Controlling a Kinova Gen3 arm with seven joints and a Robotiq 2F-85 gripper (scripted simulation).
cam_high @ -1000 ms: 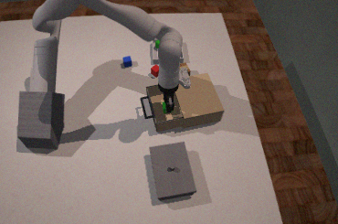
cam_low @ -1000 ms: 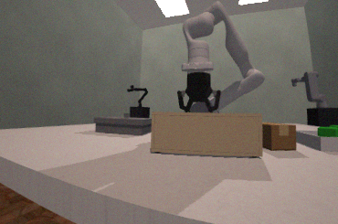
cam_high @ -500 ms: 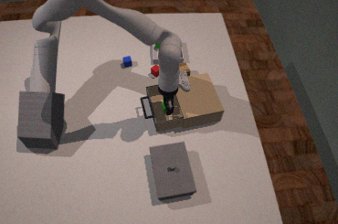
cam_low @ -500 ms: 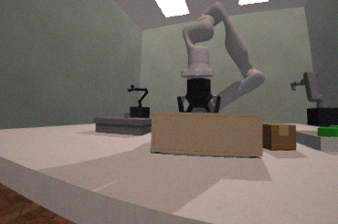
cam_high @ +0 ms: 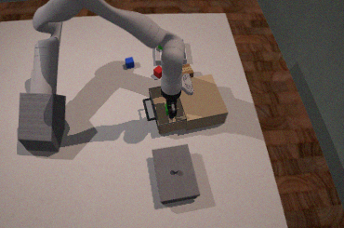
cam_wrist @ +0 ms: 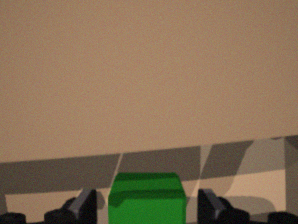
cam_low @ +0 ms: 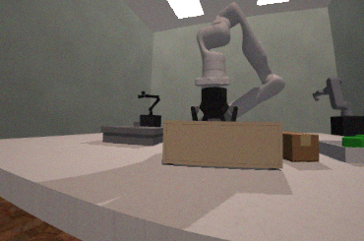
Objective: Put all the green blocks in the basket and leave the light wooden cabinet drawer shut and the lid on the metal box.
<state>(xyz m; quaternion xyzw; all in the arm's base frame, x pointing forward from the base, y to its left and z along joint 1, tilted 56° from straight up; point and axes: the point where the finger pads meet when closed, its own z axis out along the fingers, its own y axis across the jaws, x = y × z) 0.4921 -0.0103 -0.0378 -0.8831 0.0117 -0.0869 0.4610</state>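
My gripper (cam_high: 172, 113) (cam_low: 214, 115) (cam_wrist: 147, 206) is open, pointing down into the pulled-out drawer (cam_high: 172, 127) of the light wooden cabinet (cam_high: 209, 97) (cam_low: 221, 146) (cam_wrist: 145, 75). A green block (cam_high: 166, 108) (cam_wrist: 140, 212) is in the drawer, between the spread fingers in the wrist view; no grip on it shows. The fingertips are hidden behind the cabinet in the exterior view. The pale grey basket (cam_high: 156, 57) (cam_low: 338, 151) holds green at its far side, a green block (cam_high: 160, 47) (cam_low: 353, 141). The dark grey metal box (cam_high: 178, 183) (cam_low: 132, 136) has its lid on; whether fully down is hard to tell.
A red block (cam_high: 158, 72) and a blue block (cam_high: 129, 62) lie on the table outside the basket. A brown box (cam_high: 188, 70) (cam_low: 301, 147) stands between basket and cabinet. A pale oval thing (cam_high: 187, 84) is beside the arm. The drawer handle (cam_high: 149, 110) sticks out towards the robot's base.
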